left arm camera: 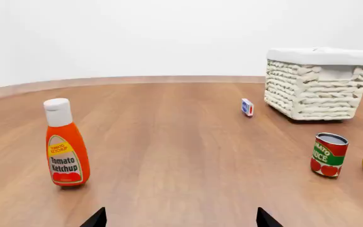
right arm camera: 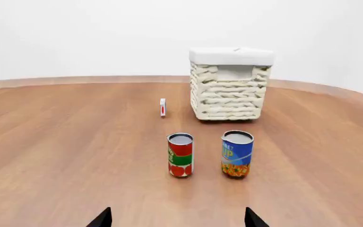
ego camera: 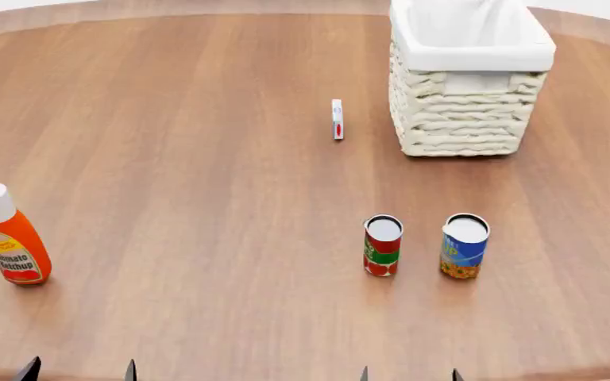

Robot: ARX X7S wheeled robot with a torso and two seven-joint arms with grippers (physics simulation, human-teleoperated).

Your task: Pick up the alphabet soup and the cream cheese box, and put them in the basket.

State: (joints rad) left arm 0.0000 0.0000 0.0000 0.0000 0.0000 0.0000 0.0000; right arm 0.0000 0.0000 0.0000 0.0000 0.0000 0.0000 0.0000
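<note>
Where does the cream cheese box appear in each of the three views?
Left wrist view: cream cheese box right of centre, beside the basket.
Head view: box upper middle, left of basket.
Right wrist view: box centre, left of basket.
Shared landmark: the basket.

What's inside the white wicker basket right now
Only white cloth lining shows inside the tall cream-white woven wicker basket in the head view. Its floor is hidden by the near wall, so the bottom cannot be checked.
</note>
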